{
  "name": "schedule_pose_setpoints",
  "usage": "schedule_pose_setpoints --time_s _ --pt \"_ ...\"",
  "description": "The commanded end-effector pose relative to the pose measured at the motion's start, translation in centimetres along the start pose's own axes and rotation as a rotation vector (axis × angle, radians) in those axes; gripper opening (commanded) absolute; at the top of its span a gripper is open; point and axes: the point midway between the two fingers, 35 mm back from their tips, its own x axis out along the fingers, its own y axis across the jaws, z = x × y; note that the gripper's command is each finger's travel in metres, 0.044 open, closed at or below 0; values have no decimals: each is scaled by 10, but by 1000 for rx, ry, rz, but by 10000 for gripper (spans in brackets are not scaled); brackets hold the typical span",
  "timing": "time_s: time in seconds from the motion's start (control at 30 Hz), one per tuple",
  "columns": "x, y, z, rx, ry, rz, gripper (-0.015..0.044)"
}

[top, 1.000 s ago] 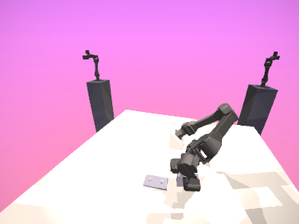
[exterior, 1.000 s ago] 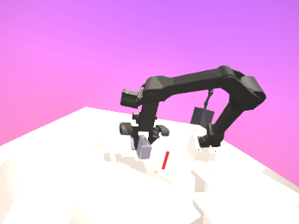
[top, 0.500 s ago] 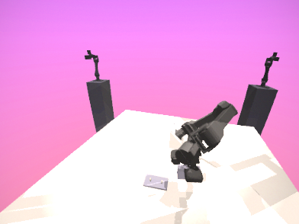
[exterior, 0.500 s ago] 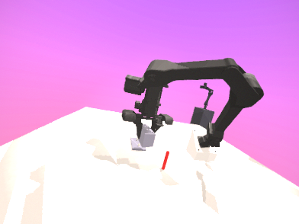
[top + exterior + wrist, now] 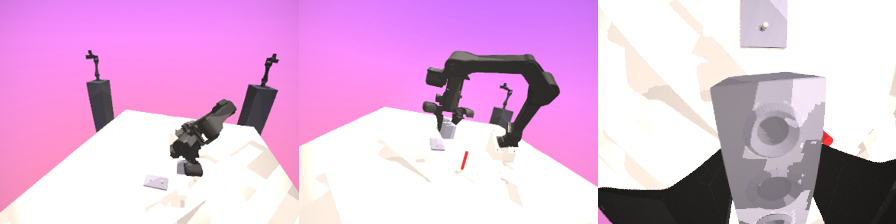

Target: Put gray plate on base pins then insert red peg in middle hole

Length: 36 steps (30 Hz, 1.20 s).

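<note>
My gripper (image 5: 448, 125) (image 5: 763, 143) is shut on the gray plate (image 5: 181, 168) (image 5: 448, 131) (image 5: 735, 110) and holds it up off the table. The plate's round holes show from above in the wrist view. The gray base (image 5: 156, 186) (image 5: 433, 145) (image 5: 753, 25) lies flat on the table, apart from the plate and beyond its far end in the wrist view. Two pale pins stand on the base; the wrist view shows only one. The red peg (image 5: 464, 160) (image 5: 827, 138) stands nearly upright, apart from the gripper; the plate and right finger partly hide it in the wrist view.
Two dark pillars (image 5: 101, 103) (image 5: 258, 107) carrying small arms stand beyond the table in the top view. My arm's own base stands on a white block (image 5: 503, 155) at the right in the exterior view. Shadows cross the table.
</note>
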Motion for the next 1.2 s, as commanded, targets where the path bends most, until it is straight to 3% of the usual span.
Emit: schedule_pose_setpoints --time_s 0.0,1.17 --pt "5 -1 13 10 -3 -5 0" --pt "58 -18 112 83 -7 -5 0"
